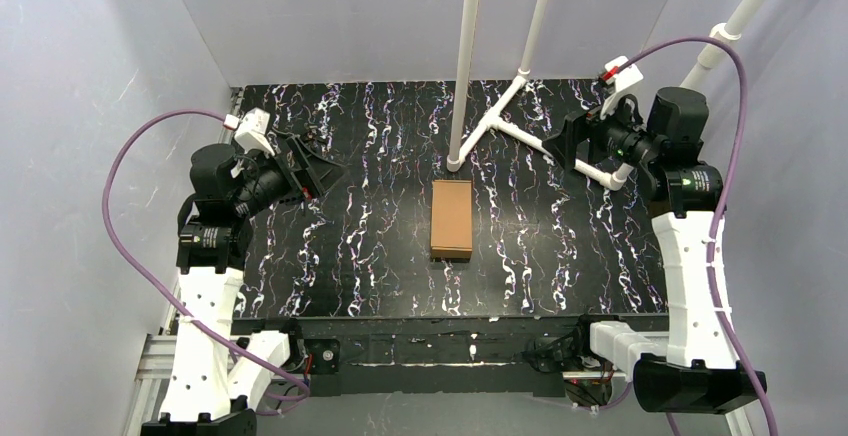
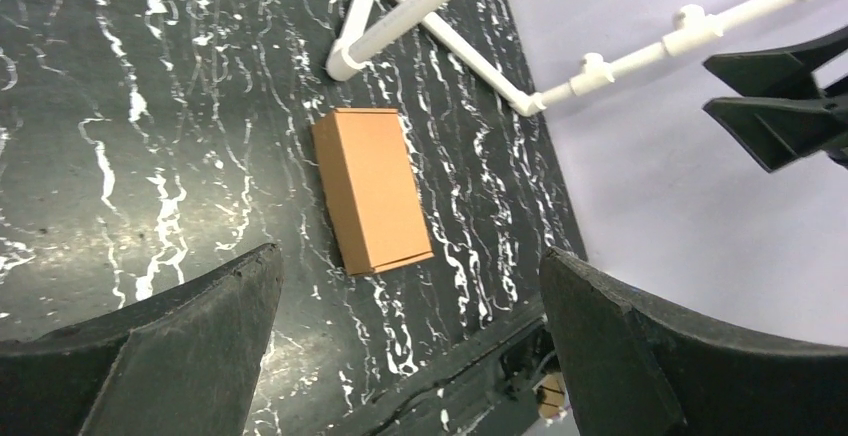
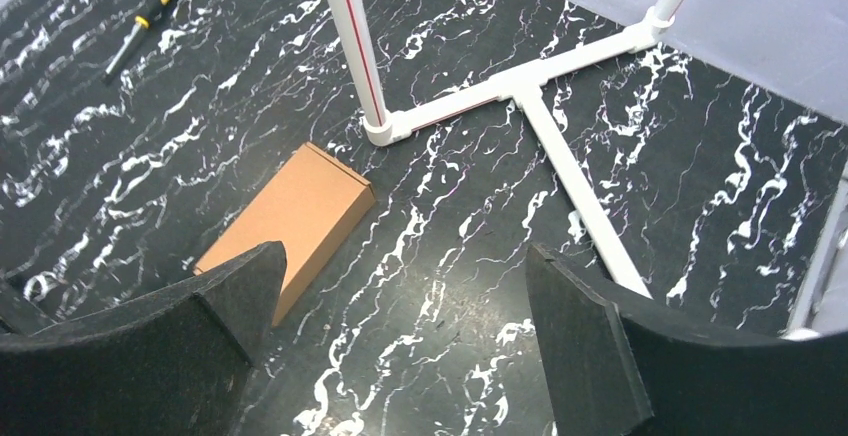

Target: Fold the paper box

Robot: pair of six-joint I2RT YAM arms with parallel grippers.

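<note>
The folded paper box (image 1: 452, 219) is laid flat at the middle of the marbled surface (image 1: 350, 256), near the white pipe stand (image 1: 465, 66), while the left end effector (image 1: 325, 168) and the right end effector (image 1: 562, 146) are released, fingers spread wide, well apart from it.

tabletop (image 1: 350, 256): black, white-veined | white pipe frame (image 1: 467, 56): poles upright, far side | yellow-black hand tool (image 3: 150, 14): lying flat, well apart from frame

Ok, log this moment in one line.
box: folded shut, untouched | left hand: open, clear of box | right hand: open, clear of box
</note>
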